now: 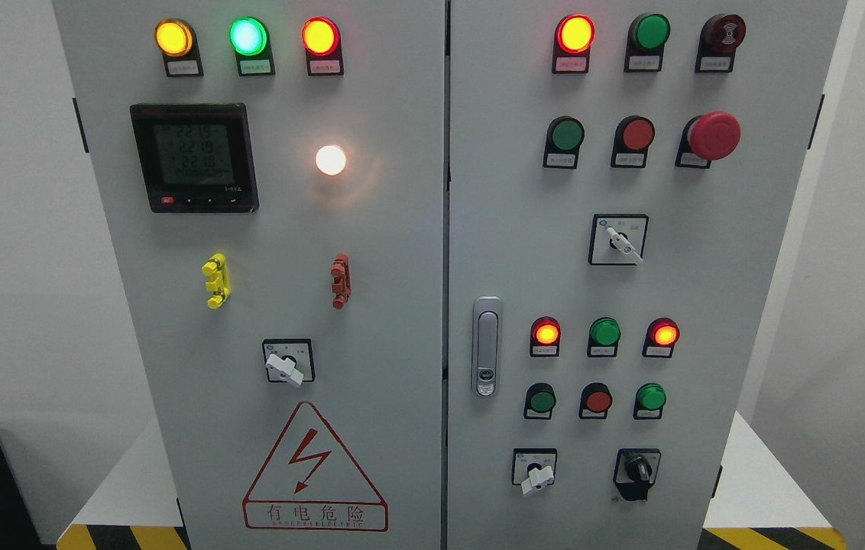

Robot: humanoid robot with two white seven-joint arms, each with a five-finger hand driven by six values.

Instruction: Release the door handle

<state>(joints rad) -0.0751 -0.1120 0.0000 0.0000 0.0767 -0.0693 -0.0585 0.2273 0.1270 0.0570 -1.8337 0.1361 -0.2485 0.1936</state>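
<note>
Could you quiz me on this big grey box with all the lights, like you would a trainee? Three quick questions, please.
1. True or false: a robot hand is gripping the door handle.
2. Which door carries the large red mushroom button: A the left door, B the right door?
3. Fill in: the warning triangle sits below a white-knobbed ____ on the left door.

Key
1. False: no hand shows anywhere; the handle lies flat and free.
2. B.
3. Switch.
</note>
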